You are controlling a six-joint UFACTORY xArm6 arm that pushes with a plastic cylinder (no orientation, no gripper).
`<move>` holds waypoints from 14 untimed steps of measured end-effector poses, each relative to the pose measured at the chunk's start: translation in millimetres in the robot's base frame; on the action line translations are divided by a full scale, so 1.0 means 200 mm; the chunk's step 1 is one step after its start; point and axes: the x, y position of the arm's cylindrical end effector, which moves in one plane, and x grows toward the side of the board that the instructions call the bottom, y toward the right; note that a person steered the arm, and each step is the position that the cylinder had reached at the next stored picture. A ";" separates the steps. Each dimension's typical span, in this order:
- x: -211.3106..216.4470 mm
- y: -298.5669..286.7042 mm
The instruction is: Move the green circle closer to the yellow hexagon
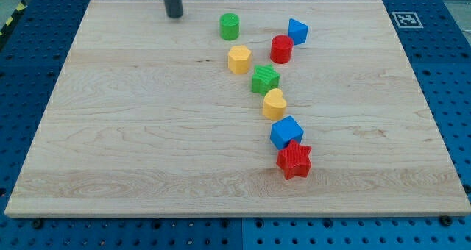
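Approach step, by the look of it: my tip down on the table near the view's top edge, well to the view's left of the green circle and clear of every block. No jaws on this rig, only a bare rod, so nothing released, nothing clenched, nothing grasped. Green circle upright near the view's top, standing alone; yellow hexagon just below it and slightly to the view's right, a small gap of bare wood between the two, not touching. Further down, a loose chain running toward the view's bottom right: green star just beside the hexagon, yellow heart below that, blue cube, then red star touching or nearly touching the cube. Red cylinder and a small blue block, shape hard to make out, to the view's right of the circle. Next move, as a judgement: round to the far side of the circle, above it and a touch to the view's left, then a short push down toward the hexagon. Little travel needed. Main risk: an off-centre contact rolling the circle aside toward the red cylinder, or too long a push shoving the hexagon into the green star.
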 end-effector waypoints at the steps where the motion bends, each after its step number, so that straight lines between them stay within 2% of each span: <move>1: -0.08 0.29; 2: -0.08 0.69; 3: -0.08 0.80; 5: 0.09 0.76; 9: 0.22 0.51; 11: 0.27 0.52; 12: 0.29 0.65; 14: 0.36 0.68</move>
